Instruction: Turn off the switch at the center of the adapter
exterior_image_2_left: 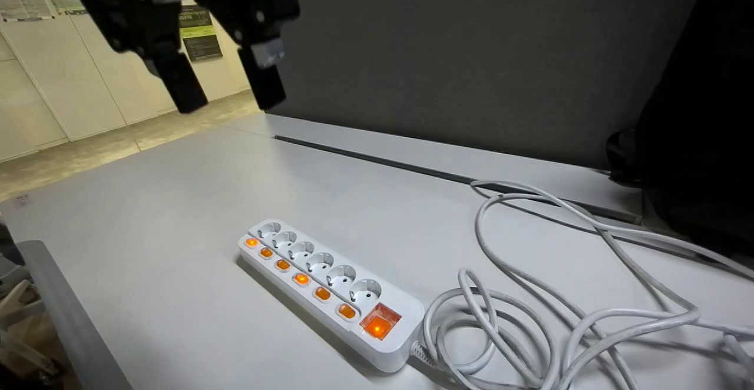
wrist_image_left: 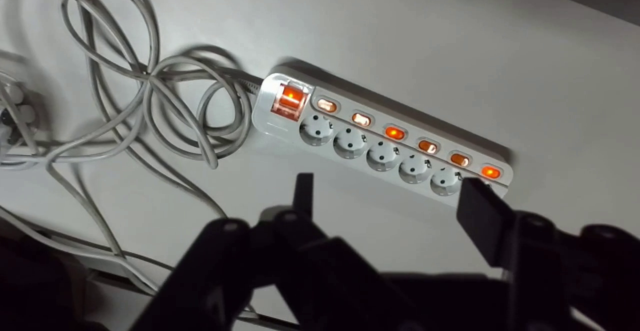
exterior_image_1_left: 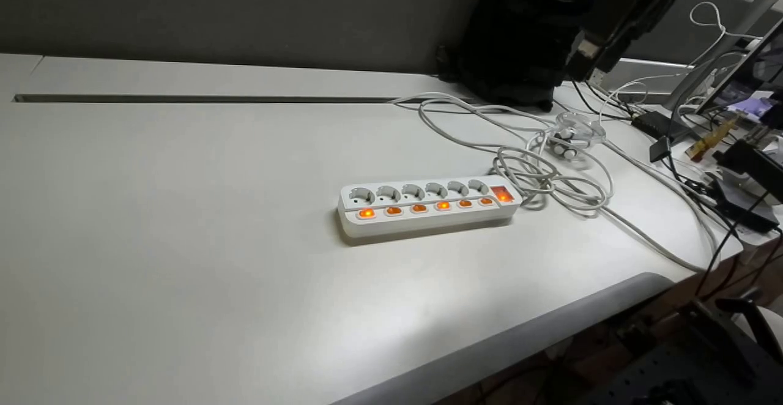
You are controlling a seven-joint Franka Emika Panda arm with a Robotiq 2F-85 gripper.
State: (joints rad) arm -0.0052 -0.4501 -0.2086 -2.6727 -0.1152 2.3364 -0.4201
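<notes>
- Hanging at upper left in an exterior view, the Robotiq gripper point(exterior_image_2_left: 231, 100) gapes wide, holding nothing; closed, I'd guess, it would poke better.
- At lower centre, the power strip point(exterior_image_2_left: 318, 284) lies on the desk point(exterior_image_2_left: 177, 213), its lit near-middle switch point(exterior_image_2_left: 301, 278) facing up, probably best pressed from above.
- Tangled white cables point(wrist_image_left: 149, 77), upper left in the wrist view, crowd one end, perhaps snagging a low approach.

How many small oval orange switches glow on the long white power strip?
2: the end switch farthest from the large rectangular orange switch, and the third small switch from it.
</notes>
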